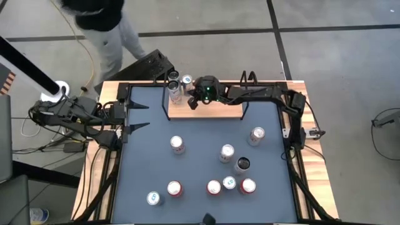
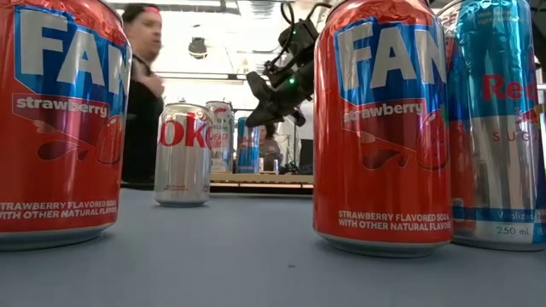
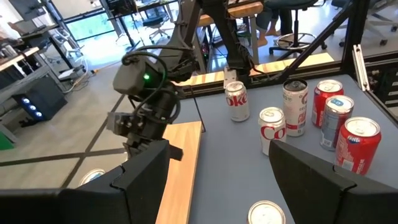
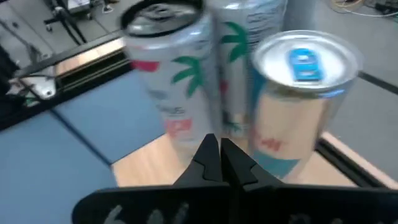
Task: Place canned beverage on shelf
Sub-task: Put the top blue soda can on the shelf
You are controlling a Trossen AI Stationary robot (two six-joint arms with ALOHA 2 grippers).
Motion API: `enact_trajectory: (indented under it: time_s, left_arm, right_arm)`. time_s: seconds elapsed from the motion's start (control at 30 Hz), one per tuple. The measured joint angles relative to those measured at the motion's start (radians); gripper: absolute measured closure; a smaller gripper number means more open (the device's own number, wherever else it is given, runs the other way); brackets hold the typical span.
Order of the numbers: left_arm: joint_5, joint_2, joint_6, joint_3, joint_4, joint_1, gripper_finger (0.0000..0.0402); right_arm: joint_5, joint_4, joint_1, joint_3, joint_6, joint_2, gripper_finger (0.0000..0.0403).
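A: The right gripper [image 1: 193, 104] is hovering with its fingers pressed together, empty, over the shelf [image 1: 215, 110], beside three cans [image 1: 177, 85] standing at its end.

B: Loose cans [image 1: 226, 153] are waiting on the table [image 1: 200, 144]: rigid, slick, likely toppling easily. Grasping mid-body looks safest.

Robotics lab: office chairs [image 3: 292, 18], metal racks [image 3: 37, 18], floor cables [image 1: 87, 56], person [image 2: 141, 94] standing by.
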Motion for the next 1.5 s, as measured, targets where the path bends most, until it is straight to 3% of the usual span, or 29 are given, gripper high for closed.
enact_trajectory:
  time_s: [0.77,1.5]
  left_arm:
    - [-0.024,0.0,0.009,0.0,-0.003,0.0,0.0136]
    - [-0.022,0.0,-0.003,0.0,-0.018,0.0,0.0136]
  right_arm:
    - [0.0,0.026,-0.051,0.014,0.035,0.068,0.0403]
    - [0.108,-0.058,-0.017,0.02,0.048,0.043,0.0403]
